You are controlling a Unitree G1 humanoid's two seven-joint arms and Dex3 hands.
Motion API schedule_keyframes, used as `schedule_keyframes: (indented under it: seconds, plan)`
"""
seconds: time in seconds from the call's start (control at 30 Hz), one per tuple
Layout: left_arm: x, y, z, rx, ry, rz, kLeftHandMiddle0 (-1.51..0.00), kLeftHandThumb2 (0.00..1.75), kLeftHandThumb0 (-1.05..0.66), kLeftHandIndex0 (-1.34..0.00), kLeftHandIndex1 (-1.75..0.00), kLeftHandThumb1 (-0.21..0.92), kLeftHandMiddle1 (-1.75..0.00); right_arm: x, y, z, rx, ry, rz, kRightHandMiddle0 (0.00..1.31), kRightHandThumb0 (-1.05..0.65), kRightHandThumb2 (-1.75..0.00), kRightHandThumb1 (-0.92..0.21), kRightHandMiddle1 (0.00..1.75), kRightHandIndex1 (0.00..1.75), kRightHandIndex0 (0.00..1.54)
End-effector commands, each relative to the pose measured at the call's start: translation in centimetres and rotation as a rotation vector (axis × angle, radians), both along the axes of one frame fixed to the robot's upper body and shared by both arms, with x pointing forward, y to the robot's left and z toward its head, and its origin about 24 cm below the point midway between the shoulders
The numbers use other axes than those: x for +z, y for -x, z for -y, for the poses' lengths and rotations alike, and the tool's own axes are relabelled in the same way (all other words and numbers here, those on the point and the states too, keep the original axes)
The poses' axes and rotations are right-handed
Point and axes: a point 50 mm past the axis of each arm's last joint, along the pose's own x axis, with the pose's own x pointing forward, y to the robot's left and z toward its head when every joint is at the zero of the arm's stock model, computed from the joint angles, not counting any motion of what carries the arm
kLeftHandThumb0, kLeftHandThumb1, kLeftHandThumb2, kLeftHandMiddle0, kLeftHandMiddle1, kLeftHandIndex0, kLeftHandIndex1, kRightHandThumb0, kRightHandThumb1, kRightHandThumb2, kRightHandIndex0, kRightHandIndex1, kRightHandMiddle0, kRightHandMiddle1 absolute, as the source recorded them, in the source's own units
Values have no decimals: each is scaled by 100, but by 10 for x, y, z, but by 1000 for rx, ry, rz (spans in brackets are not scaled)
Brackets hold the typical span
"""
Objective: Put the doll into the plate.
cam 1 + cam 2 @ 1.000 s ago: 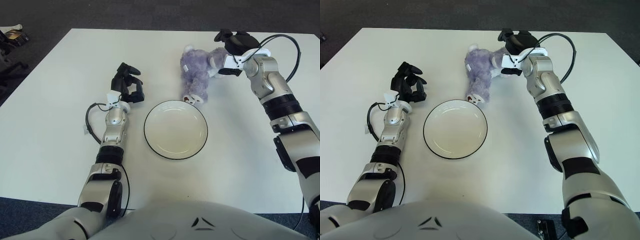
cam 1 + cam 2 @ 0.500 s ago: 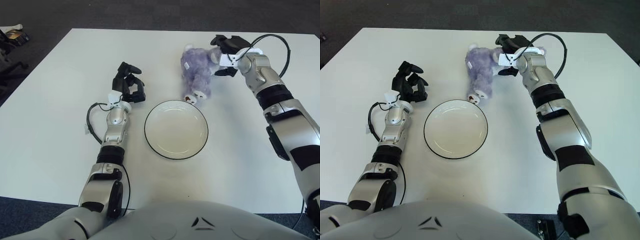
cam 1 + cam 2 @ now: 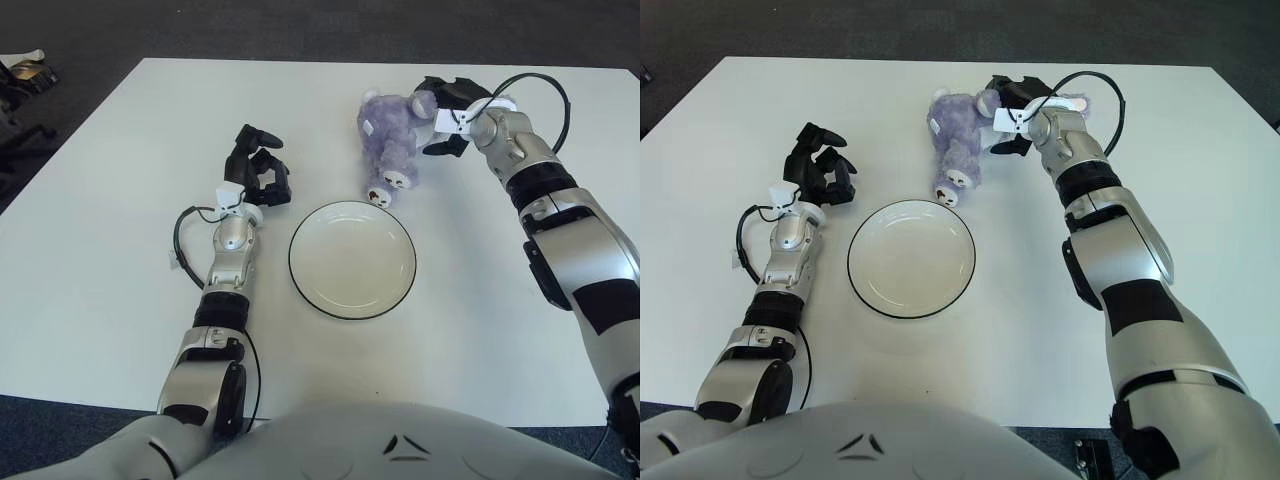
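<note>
White tabletop [image 3: 110,250] fills the view, with dark carpet beyond its far edge. Over on the left, the left hand [image 3: 256,168] shows just left of the plate's far side, its black fingers curled loosely inward and holding nothing. Moving to the centre, the plate [image 3: 352,259] sits flat on the table, white with a thin dark rim, nothing in it. Just beyond its far rim lies the doll [image 3: 390,145], a purple plush bear, and it is on the table, not in the plate. Its long axis runs from far to near, tilted slightly: head at the right, under the right hand, feet with pale soles at the near end, close to the plate's rim but outside it. On the right, the right hand [image 3: 446,105] is over the doll's head, dark fingers open beside the plush there, with a black cable looping behind the wrist.
</note>
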Motion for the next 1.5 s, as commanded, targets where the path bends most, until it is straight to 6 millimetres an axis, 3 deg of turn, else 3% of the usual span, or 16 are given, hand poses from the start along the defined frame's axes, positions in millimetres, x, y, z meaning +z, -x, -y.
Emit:
schedule_keyframes:
  seconds: [0.0, 0.37, 0.53, 0.6, 0.77, 0.87, 1.0, 1.33, 1.47]
  plan:
    - [-28, 14, 1, 8, 29, -100, -75, 138, -2, -39, -175, 25, -164, -13, 0, -7, 3, 1, -56, 0, -39, -124, -3, 61, 83, 0]
    - [-28, 14, 2, 5, 26, -100, -74, 139, -2, -39, -175, 25, -166, -29, 4, -15, 34, -57, -138, 0, -38, -126, 0, 68, 84, 0]
    - [-27, 14, 3, 6, 23, -97, -58, 140, -1, -51, -175, 25, -173, -33, 5, -17, 42, -100, -173, 0, -40, -125, -1, 71, 81, 0]
    - [-27, 14, 3, 7, 23, -98, -67, 139, -1, -43, -175, 26, -170, -35, 6, -18, 45, -100, -175, 0, -40, -125, -1, 72, 78, 0]
    - [-27, 14, 3, 8, 24, -100, -72, 139, -1, -39, -175, 26, -168, -39, 7, -20, 44, -120, -190, 0, -39, -125, 0, 74, 77, 0]
    - [-27, 14, 4, 5, 30, -100, -60, 140, -1, -49, -175, 25, -172, -43, 8, -22, 40, -132, -203, 0, -37, -126, 1, 74, 79, 0]
    - [-27, 15, 4, 1, 42, -97, -70, 138, -1, -40, -175, 26, -168, -47, 9, -24, 39, -133, -203, 0, -34, -128, 2, 76, 88, 0]
    - [-27, 15, 5, 0, 42, -101, -73, 139, -2, -38, -175, 26, -167, -64, 14, -30, 31, -73, -180, 0, -25, -133, 5, 86, 101, 2]
    - [-27, 15, 6, -1, 41, -106, -59, 140, -1, -51, -175, 25, -173, -72, 17, -32, 19, -42, -138, 0, -21, -137, 5, 101, 107, 6]
